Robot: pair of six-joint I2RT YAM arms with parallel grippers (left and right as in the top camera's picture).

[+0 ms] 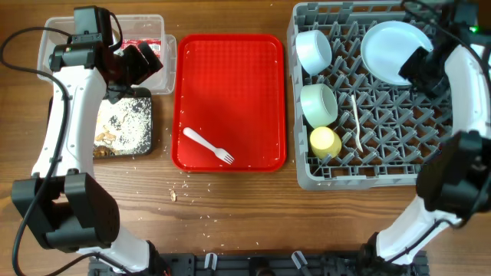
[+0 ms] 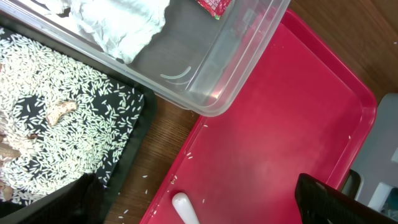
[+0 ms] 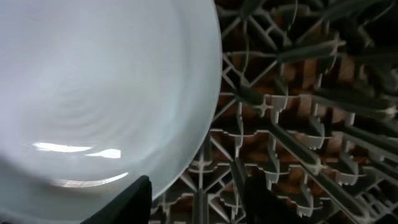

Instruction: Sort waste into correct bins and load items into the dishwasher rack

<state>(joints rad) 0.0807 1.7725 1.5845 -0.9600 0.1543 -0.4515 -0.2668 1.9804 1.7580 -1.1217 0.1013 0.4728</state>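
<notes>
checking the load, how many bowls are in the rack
2. One bowl lies in the far left corner of the grey rack; the other bowl sits just nearer, beside the yellow cup. The right arm covers part of the rack, so another may be hidden.

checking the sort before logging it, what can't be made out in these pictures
- clear tub: overhead, the left arm covers most of its contents.
- wrapper: left wrist, cut off by the top edge.
- fork: left wrist, only the handle tip shows; the bottom edge cuts it.
- plate: right wrist, cut by the frame edges; its seating in the rack is unseen.
</notes>
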